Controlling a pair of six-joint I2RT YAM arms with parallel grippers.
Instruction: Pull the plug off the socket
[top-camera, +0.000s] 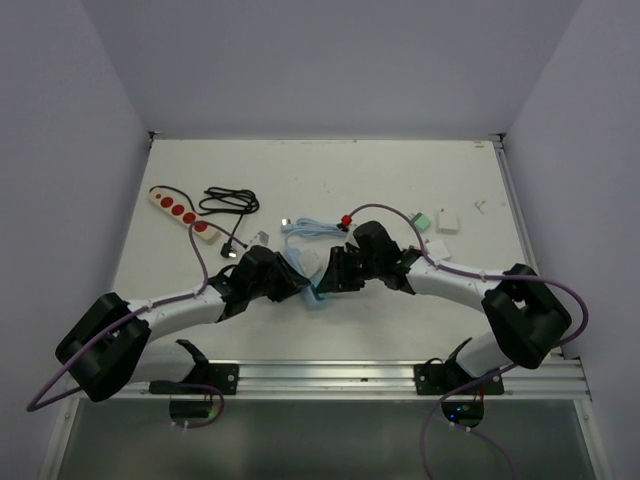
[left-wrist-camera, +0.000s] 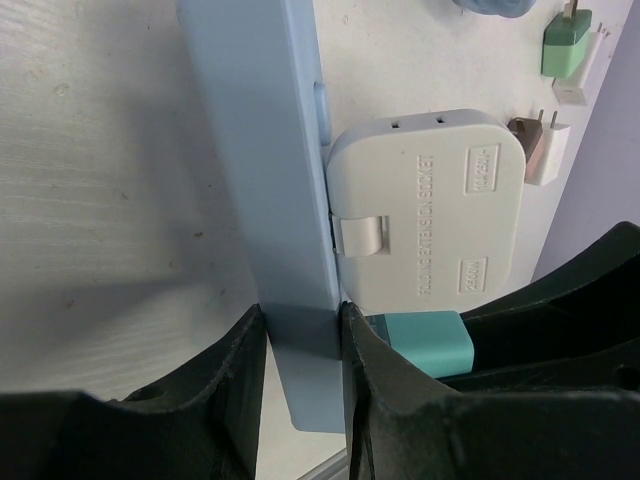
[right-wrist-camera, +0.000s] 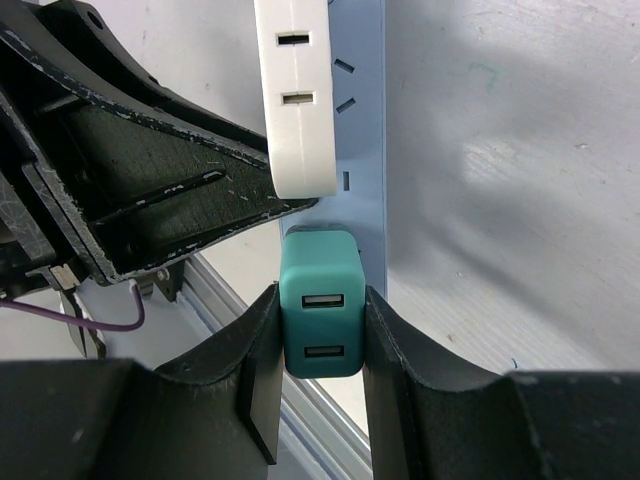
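Observation:
A light blue power strip (left-wrist-camera: 265, 150) is held above the table, also visible in the top view (top-camera: 316, 298) and the right wrist view (right-wrist-camera: 365, 120). A teal two-port USB plug (right-wrist-camera: 318, 270) sits against its face near one end; no prongs show. It also shows in the left wrist view (left-wrist-camera: 425, 338). A white folding extension socket (left-wrist-camera: 425, 200) sits in the strip beside it. My left gripper (left-wrist-camera: 303, 340) is shut on the end of the strip. My right gripper (right-wrist-camera: 320, 300) is shut on the teal plug's sides. Both grippers meet at mid-table (top-camera: 318, 278).
A white strip with red switches (top-camera: 180, 212) and a black cable (top-camera: 228, 203) lie at the far left. A pale blue cable (top-camera: 310, 230), a green charger (top-camera: 420, 220) and a white charger (top-camera: 447, 221) lie behind the grippers. A metal rail (top-camera: 330, 375) runs along the near edge.

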